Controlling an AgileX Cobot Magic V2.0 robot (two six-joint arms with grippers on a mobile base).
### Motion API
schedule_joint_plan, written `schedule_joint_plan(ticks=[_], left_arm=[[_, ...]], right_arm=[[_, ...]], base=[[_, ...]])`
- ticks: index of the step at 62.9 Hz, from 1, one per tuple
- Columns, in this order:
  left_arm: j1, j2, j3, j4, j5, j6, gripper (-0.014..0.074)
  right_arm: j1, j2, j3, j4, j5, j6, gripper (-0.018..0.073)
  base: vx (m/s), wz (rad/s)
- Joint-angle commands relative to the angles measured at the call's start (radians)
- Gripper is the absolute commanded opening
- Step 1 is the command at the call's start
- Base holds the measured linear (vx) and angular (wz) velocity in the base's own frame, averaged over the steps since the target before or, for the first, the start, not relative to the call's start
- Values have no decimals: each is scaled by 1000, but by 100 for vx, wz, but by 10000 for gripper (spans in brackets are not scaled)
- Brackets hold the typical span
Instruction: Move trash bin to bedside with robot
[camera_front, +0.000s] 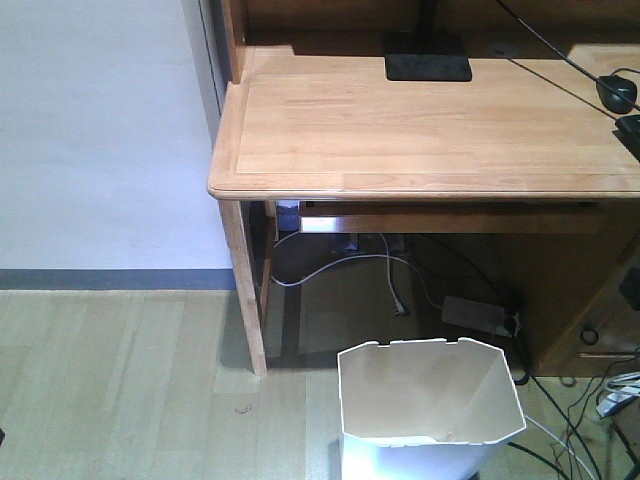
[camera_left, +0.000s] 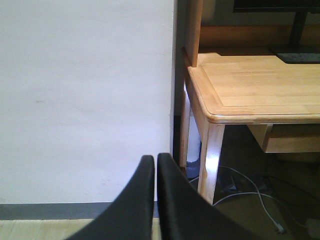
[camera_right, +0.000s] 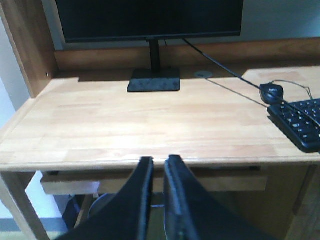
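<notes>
Left gripper (camera_left: 156, 159) pressed together, empty; right gripper (camera_right: 159, 160) almost together, thin slit, empty. Trash bin (camera_front: 420, 390) upright on the floor, near side of the desk (camera_front: 400, 130), right of its left leg. Seen only from the front view; monitor (camera_right: 150, 20) and keyboard (camera_right: 300, 122) clearest from the right wrist.

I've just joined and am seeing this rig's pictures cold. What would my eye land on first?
The white trash bin stands out first, open and upright on the wood floor at the bottom of the front view, just before the light wooden desk. Next comes the black monitor at the desk's back, with a mouse and keyboard off to one side.
</notes>
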Motion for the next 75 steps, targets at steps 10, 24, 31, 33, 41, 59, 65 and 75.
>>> schedule_joint_plan(ticks=[10, 24, 31, 33, 41, 59, 65, 75], left_arm=[[-2, -14, 19, -3, -69, -4, -6], [-2, -14, 19, -3, -69, -4, -6], [-2, -14, 19, -3, -69, -4, -6], [-2, -14, 19, -3, -69, -4, -6], [-2, -14, 19, -3, -69, -4, -6], [-2, -14, 19, -3, -69, -4, -6], [-2, -14, 19, -3, -69, -4, -6], [-2, -14, 19, -3, -69, -4, -6]], right_arm=[[1, 9, -35, -18, -43, -9, 338], [1, 9, -35, -18, -47, -9, 494], [1, 9, -35, -17, -57, -5, 497], [1, 9, -35, -17, -58, -5, 497], [1, 9, -35, -17, -57, -5, 497], [1, 9, -36, 32, -54, 7, 497], [1, 29, -43, 32, -33, -1, 497], [1, 122, -108, 45, 79, -1, 497]], base=[[0, 0], [0, 0], [0, 0], [0, 0], [0, 0], [0, 0], [0, 0], [0, 0]])
